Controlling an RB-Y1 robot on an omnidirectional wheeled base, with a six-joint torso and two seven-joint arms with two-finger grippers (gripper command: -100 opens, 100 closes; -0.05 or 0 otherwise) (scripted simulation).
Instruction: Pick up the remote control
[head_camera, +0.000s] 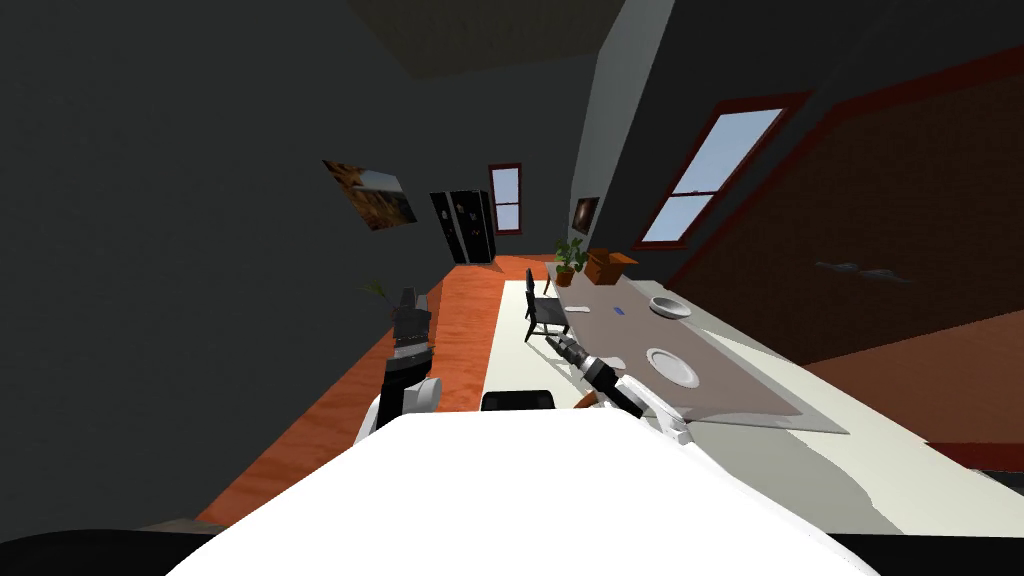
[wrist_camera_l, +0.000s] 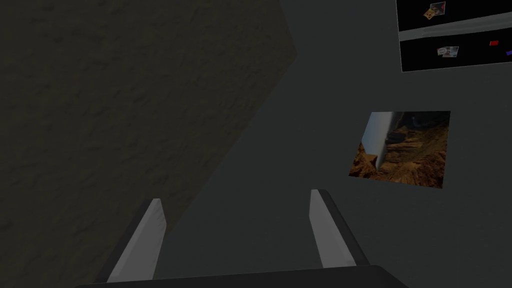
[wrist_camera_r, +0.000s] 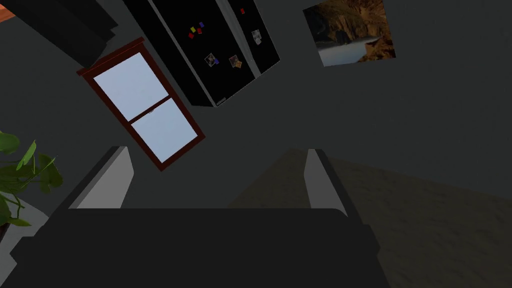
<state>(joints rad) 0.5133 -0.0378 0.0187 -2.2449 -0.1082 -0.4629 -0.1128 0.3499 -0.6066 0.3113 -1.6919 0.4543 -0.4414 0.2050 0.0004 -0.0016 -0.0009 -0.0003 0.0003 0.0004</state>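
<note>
Head view: a long brownish-grey table (head_camera: 740, 385) runs away beside an orange floor (head_camera: 465, 330). The remote control (head_camera: 578, 309), as best I can tell the small pale oblong, lies flat on it just beyond the right gripper (head_camera: 553, 343), too small to show which way it points. Left wrist view: the left gripper (wrist_camera_l: 236, 196) has its fingers spread, holding nothing. Right wrist view: the right gripper's fingers stand apart too.

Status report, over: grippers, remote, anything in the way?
Both open: left gripper off to the side, right gripper at the table edge. By it a pale item, possibly the remote. A plate close alongside.
</note>
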